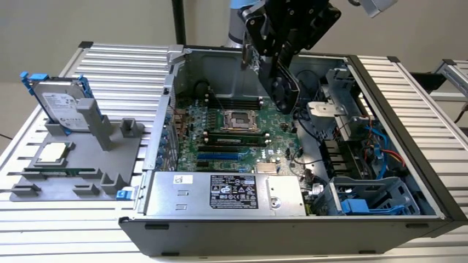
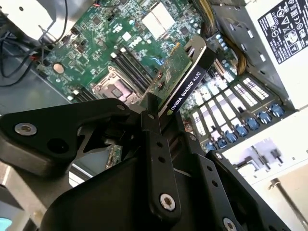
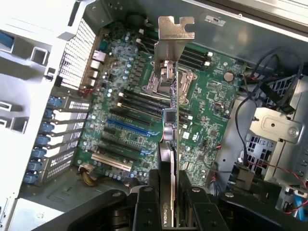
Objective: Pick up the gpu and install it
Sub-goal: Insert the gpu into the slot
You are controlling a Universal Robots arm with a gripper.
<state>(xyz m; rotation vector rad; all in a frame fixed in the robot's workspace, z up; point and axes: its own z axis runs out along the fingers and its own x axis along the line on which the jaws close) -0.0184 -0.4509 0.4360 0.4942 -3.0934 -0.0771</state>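
Observation:
The gpu [image 1: 282, 83], a green card with a black cooler, hangs over the open computer case [image 1: 241, 241], above the motherboard [image 1: 234, 131]. My gripper [image 1: 277, 57] is shut on the card's end. In the second wrist view the gripper [image 2: 166, 122] clamps the gpu [image 2: 185, 72] between its black fingers [image 2: 150, 130]. The first wrist view has the gpu edge-on, with its silver bracket [image 3: 172, 43] at the far end from the gripper [image 3: 169, 180]. The card is apart from the board.
A grey fixture [image 1: 80, 164] on the exterior view's left holds a hard drive [image 1: 62, 104], a processor [image 1: 55, 153] and a memory stick [image 1: 51, 171]. Inside the case are a power supply [image 1: 219, 194], a drive cage [image 1: 369, 197] and loose cables [image 1: 380, 142].

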